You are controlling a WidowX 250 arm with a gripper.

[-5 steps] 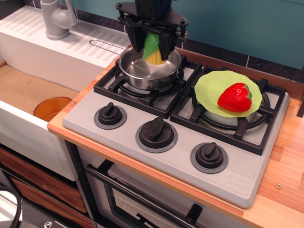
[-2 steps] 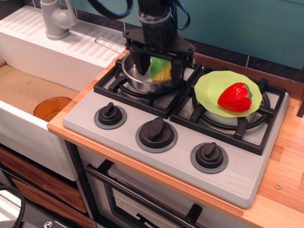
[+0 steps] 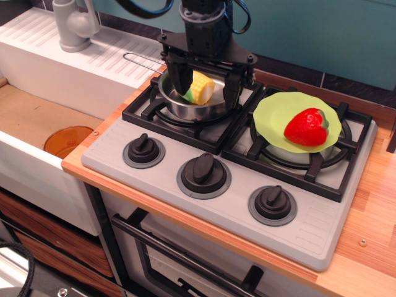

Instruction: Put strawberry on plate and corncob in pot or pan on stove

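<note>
the gripper (image 3: 205, 82) hangs over the pan (image 3: 193, 108) on the stove's (image 3: 309, 232) far-left grate, fingers spread apart around the corncob (image 3: 201, 87) lying loose inside it. the strawberry (image 3: 305, 127) sits on the plate (image 3: 275, 112) to the right.

Light wood counter (image 3: 371, 210), grey stove (image 3: 204, 154) set on it (knobs facing front)

A grey faucet (image 3: 73, 23) stands above the orange-drained sink (image 3: 37, 120).
</note>
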